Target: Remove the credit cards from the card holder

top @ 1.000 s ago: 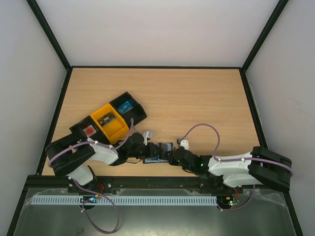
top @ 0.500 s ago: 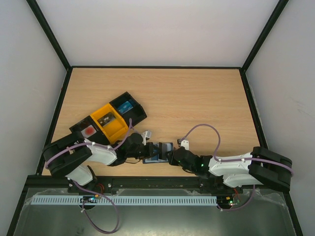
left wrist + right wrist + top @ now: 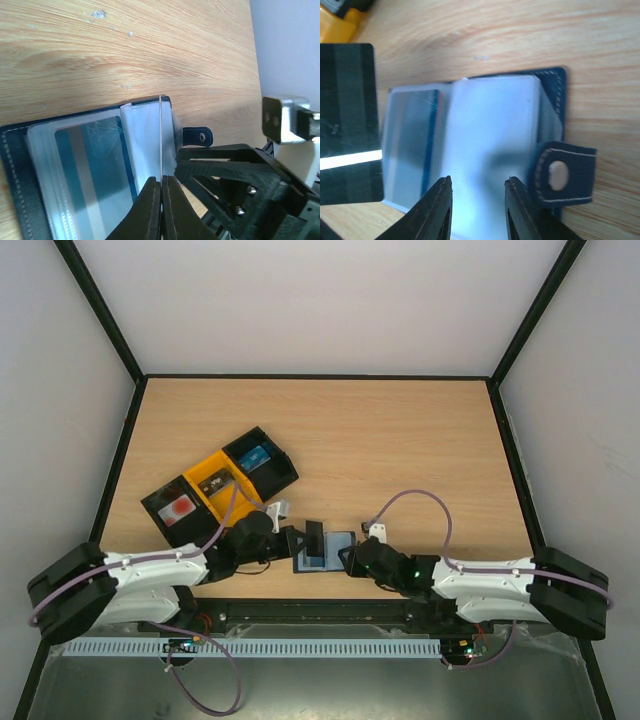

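Observation:
The card holder [image 3: 328, 555] lies open on the table near the front edge, with clear sleeves and a tab clasp [image 3: 560, 172]. A blue card [image 3: 95, 170] sits in its left sleeve. My left gripper [image 3: 300, 540] is shut on a dark card [image 3: 315, 535] and holds it upright above the holder's left half. That card shows edge-on in the left wrist view [image 3: 160, 135] and as a dark face with a white stripe in the right wrist view [image 3: 350, 125]. My right gripper [image 3: 477, 182] is open, its tips over the holder's right sleeve [image 3: 495, 135]. It holds nothing.
Three joined trays stand left of the holder: a black one with a blue card [image 3: 258, 458], a yellow one with a dark card [image 3: 220, 485], and a black one with a red-marked white card [image 3: 178, 508]. The table's front edge is close behind both grippers.
My left arm has dropped low and stretched out to the left, uncovering the tray with the red-marked card. The dark card now stands upright in its gripper. My right arm has barely moved.

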`<state>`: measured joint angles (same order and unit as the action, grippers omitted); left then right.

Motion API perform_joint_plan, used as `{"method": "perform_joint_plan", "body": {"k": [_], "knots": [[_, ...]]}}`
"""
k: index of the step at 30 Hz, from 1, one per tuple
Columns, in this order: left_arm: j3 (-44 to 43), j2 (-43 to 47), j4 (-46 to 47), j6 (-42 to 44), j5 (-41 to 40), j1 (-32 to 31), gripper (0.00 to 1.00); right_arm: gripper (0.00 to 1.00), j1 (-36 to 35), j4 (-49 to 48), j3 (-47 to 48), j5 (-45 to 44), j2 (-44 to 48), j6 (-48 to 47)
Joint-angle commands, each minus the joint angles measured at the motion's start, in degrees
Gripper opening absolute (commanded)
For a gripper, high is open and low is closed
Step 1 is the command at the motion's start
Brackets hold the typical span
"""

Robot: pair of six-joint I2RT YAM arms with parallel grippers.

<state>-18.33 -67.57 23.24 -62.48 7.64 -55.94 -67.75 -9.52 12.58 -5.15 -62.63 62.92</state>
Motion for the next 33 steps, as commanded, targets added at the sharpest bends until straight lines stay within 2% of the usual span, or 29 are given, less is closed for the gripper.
{"method": "perform_joint_plan", "body": {"k": [1, 8, 10, 12, 16, 20, 28, 33], "knots": [[0.0, 6.3, -10.0, 3.8, -2.8, 0.5, 0.03, 0.31, -0.2, 5.9, 3.5, -0.1, 5.0, -6.4], [0.0, 17.2, -12.8, 8.0, 2.9, 2.0, 0.03, 0.33, -0.2, 4.2, 3.0, -1.5, 15.9, -18.0], [0.0, 20.6, -15.1, 8.9, 3.1, 2.6, 0.03, 0.33, -0.2, 3.5, 3.5, -2.1, 19.9, -18.9], [-0.1, 23.8, -16.8, 9.0, 4.9, 3.8, 0.03, 0.34, -0.2, 1.3, 3.6, -0.2, 23.9, -21.8], [-1.1, 29.3, -21.0, 7.1, 8.6, 6.4, 0.03, 0.34, -0.2, -2.8, 1.3, -0.1, 30.3, -30.6], [-1.6, 32.7, -21.1, 5.4, 13.1, 8.3, 0.03, 0.38, -0.2, -10.5, -2.1, 3.6, 35.5, -44.2], [-7.2, 31.1, -22.7, 4.2, 25.3, 10.9, 0.03, 0.46, -0.2, -19.1, -3.0, 13.3, 38.5, -77.9], [-12.0, 29.0, -26.3, 3.4, 26.3, 11.0, 0.03, 0.44, -0.2, -22.7, -1.5, 12.1, 31.7, -89.0]]}}
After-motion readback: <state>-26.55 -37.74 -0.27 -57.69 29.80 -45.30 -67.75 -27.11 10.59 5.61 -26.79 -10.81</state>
